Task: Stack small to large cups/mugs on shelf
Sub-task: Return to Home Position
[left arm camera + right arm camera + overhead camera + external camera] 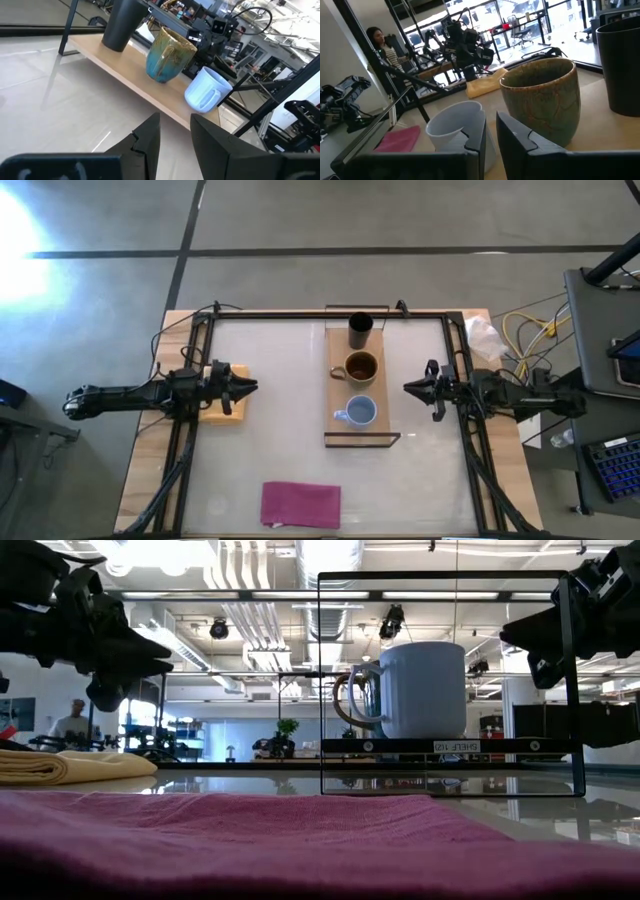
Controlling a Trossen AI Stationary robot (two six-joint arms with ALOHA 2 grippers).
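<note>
The light-wood shelf with a thin black frame lies in the middle of the table. Three vessels stand on it in a row: the black cylinder cup at the far end, the brown mug in the middle, and the light blue mug at the near end. My left gripper hovers left of the shelf, part open and empty, pointing at the brown mug. My right gripper hovers right of the shelf, shut and empty, close to the brown mug and the blue mug.
A folded yellow cloth lies under my left gripper. A magenta cloth lies near the table's front edge. A black frame runs around the table. A person stands in the room beyond the table's left side.
</note>
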